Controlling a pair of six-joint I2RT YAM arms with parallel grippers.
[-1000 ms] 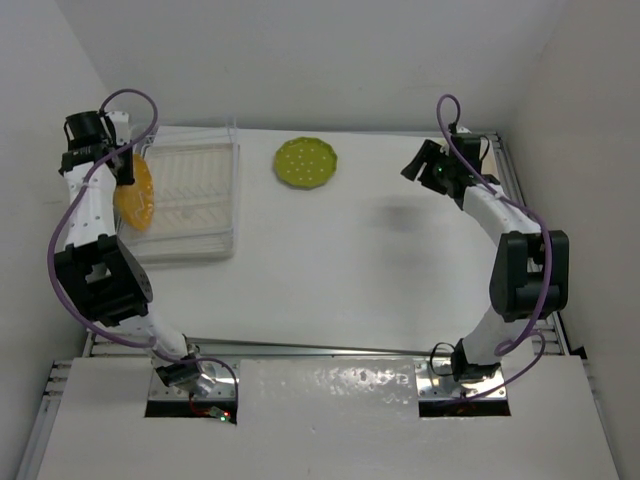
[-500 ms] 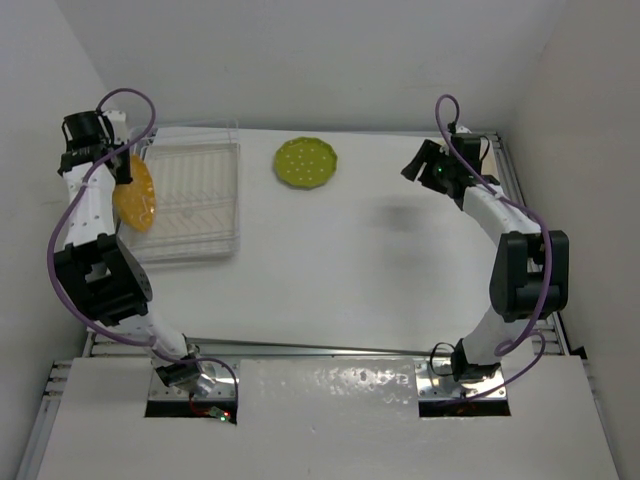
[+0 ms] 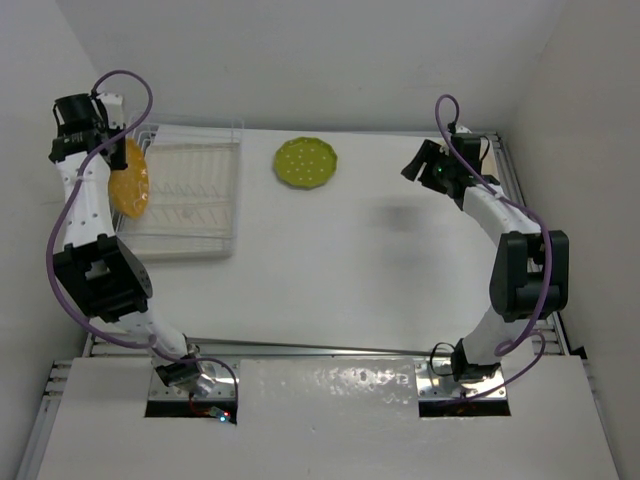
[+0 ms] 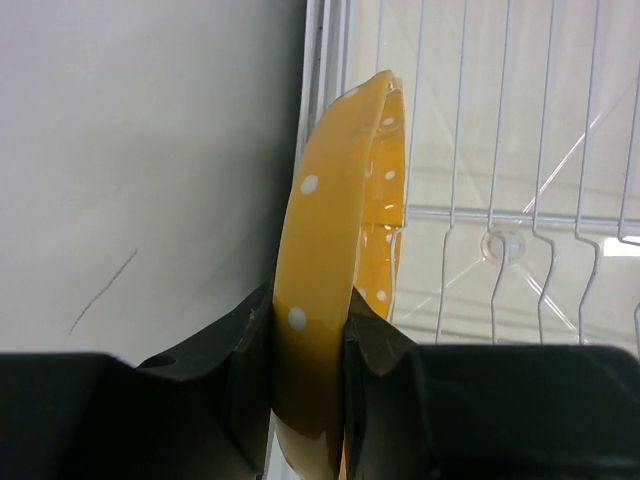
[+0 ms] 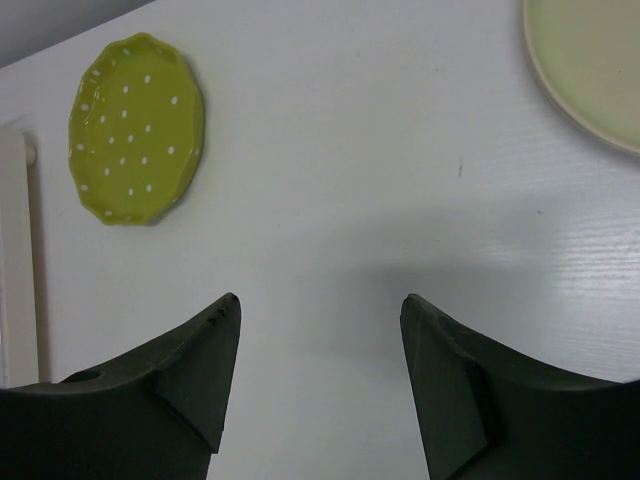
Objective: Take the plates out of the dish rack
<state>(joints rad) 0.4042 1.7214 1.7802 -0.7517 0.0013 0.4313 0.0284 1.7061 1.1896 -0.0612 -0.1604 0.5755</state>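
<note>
One stiff, glossy, likely slippery orange-yellow plate [image 4: 335,200], rim clamped edgewise in the left tool [image 4: 308,345]; right tool [image 5: 318,310] gapes empty.

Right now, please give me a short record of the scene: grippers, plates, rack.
left gripper: shut on the rim of the orange-yellow plate
right gripper: open, empty, above the table
orange-yellow plate: held on edge at the dish rack's left side
lime green plate: flat on the table, right of the rack
cream plate: on the table, partly in the right wrist view
dish rack: no other plate visible in it
</note>
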